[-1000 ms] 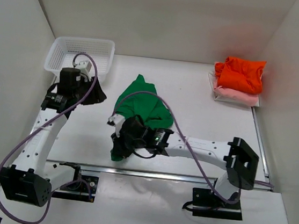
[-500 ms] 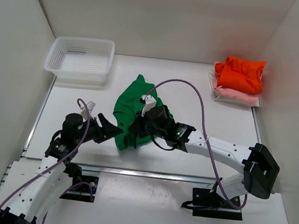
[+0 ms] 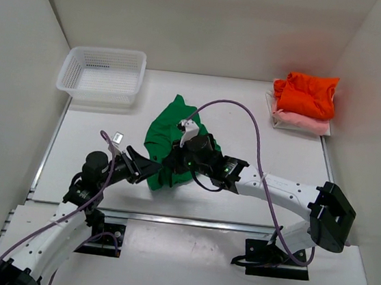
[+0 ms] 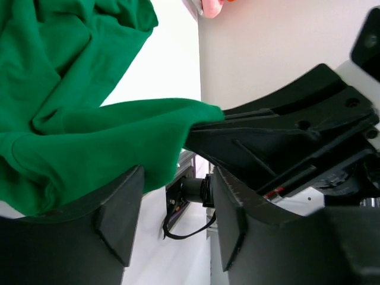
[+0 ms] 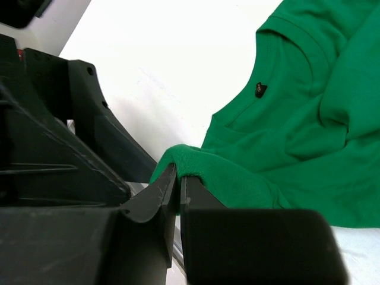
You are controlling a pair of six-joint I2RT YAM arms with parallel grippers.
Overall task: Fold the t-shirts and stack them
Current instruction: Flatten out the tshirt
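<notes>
The green t-shirt (image 3: 177,134) lies crumpled mid-table. My right gripper (image 3: 173,162) is shut on a fold at its near left edge, and the right wrist view shows the cloth (image 5: 297,119) pinched between the closed fingertips of that gripper (image 5: 180,177). Just left of that fold, my left gripper (image 3: 149,169) stands open; in its wrist view the green cloth (image 4: 77,119) hangs against the left finger (image 4: 119,219) without being clamped by the gripper (image 4: 175,219). The orange t-shirt (image 3: 307,94) rests on the pink one (image 3: 303,122) at the far right.
A white mesh basket (image 3: 102,74) stands at the far left corner. White walls close in the table on the left, back and right. A metal rail (image 3: 202,221) runs along the near edge in front of the arm bases.
The left arm has swung from the basket down to the shirt's near left edge. The right gripper has carried its fold of green cloth away from the near edge toward the middle.
</notes>
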